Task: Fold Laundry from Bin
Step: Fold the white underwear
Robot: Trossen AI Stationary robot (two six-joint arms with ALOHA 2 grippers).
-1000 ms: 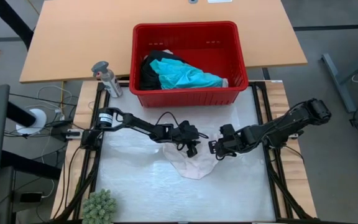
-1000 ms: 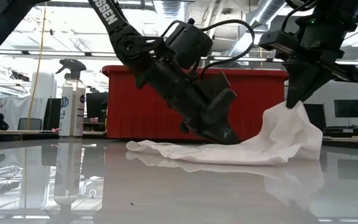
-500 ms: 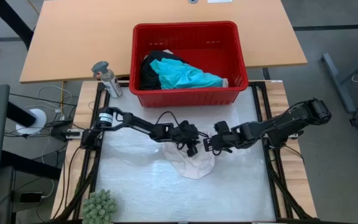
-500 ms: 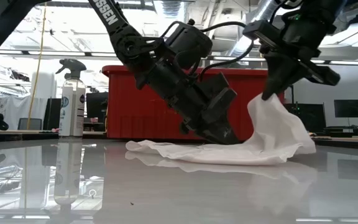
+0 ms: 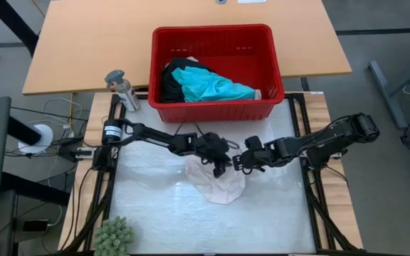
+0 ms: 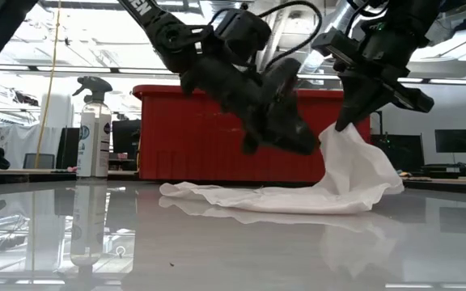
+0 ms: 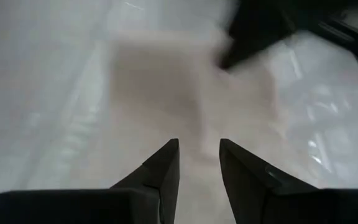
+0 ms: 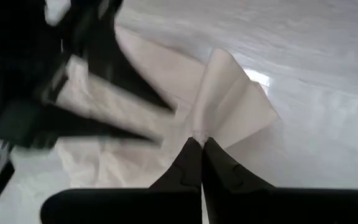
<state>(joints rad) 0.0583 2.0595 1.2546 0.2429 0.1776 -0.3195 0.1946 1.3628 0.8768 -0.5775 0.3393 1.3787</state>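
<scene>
From above, the pale pink-white piece (image 5: 218,186) lies spread on the bench (image 5: 155,213) just short of the centre, well apart from the red bin (image 5: 218,107) at 12 o'clock, where the turquoise shirt (image 5: 216,87) and black clothing (image 5: 171,77) wait their turn. The right end effector (image 5: 239,163) sits at the garment's 2 o'clock corner; the left end effector (image 5: 219,169) hangs just beside it, at the 12 o'clock edge. A spray bottle (image 5: 123,89) stands at 10 o'clock, a small green plant (image 5: 112,236) at 7 o'clock.

At bench height, the right end effector (image 6: 346,121) is clamped shut on a lifted corner of the cloth (image 6: 354,174), which rises in a peak while the remainder trails flat. The left end effector (image 6: 285,137) is clear of the fabric, tilted above it.

The left wrist view shows its own fingers (image 7: 166,171) standing partly apart with nothing between them, the cloth (image 7: 166,81) lying beyond.

The right wrist view shows its fingers (image 8: 191,165) pinched together on a fold of the pale fabric (image 8: 229,99).

The step in hand appears to be the first fold of this piece. The next move likely calls for the right arm to hold its corner still while the left arm takes hold beside it, and then to let go.
</scene>
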